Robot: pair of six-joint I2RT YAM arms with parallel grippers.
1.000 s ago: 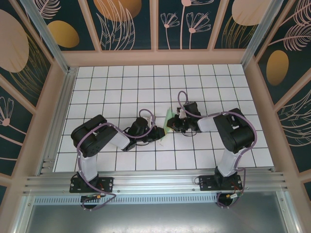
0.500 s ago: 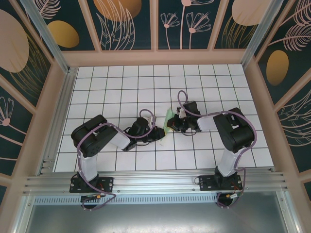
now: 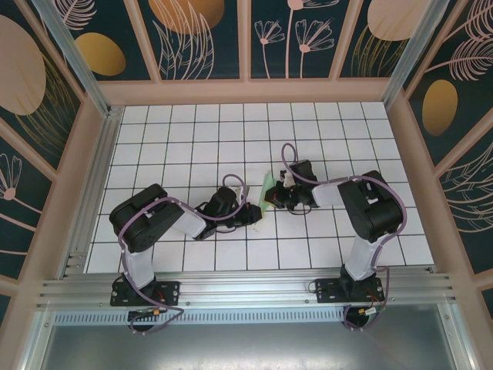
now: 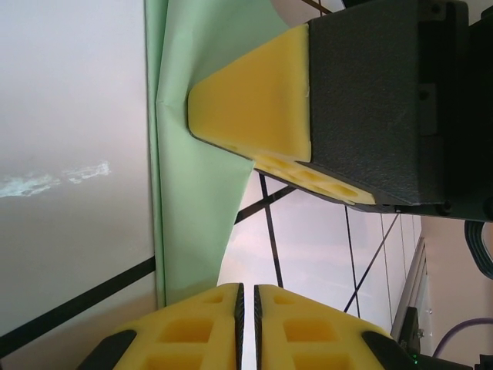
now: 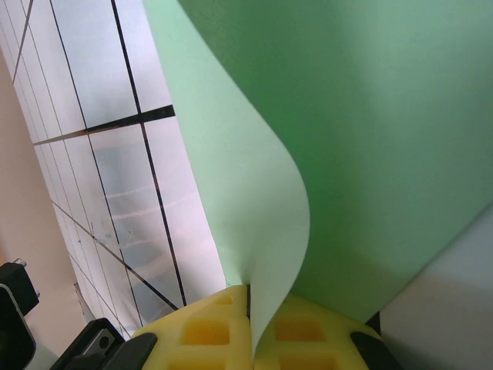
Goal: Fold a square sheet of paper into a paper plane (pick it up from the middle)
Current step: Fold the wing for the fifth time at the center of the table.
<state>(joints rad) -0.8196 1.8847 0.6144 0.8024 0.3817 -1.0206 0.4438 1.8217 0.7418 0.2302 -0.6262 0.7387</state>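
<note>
Fingers (image 5: 200, 331) of the right gripper (image 5: 250, 299) are clamped shut on the green paper sheet (image 5: 370, 154), which bulges away in a loose curl. The left gripper (image 4: 246, 297) has its pads slightly apart at the sheet's lower edge, though I cannot tell whether any paper is caught between them. Seen from above, the sheet stands half-lifted near the table's middle, with the left gripper at its 7 o'clock and the right at its 3 o'clock. Held by one narrow pinch, such thin paper could tear or slip if the arms pull apart, and the curl may crease off-line if flattened now. The white tiles (image 3: 192, 139) look slick and probably offer little friction. Floral panels (image 3: 200, 38) wall the table at 9, 12 and 3 o'clock, and a metal rail (image 3: 246, 289) runs at 6.
</note>
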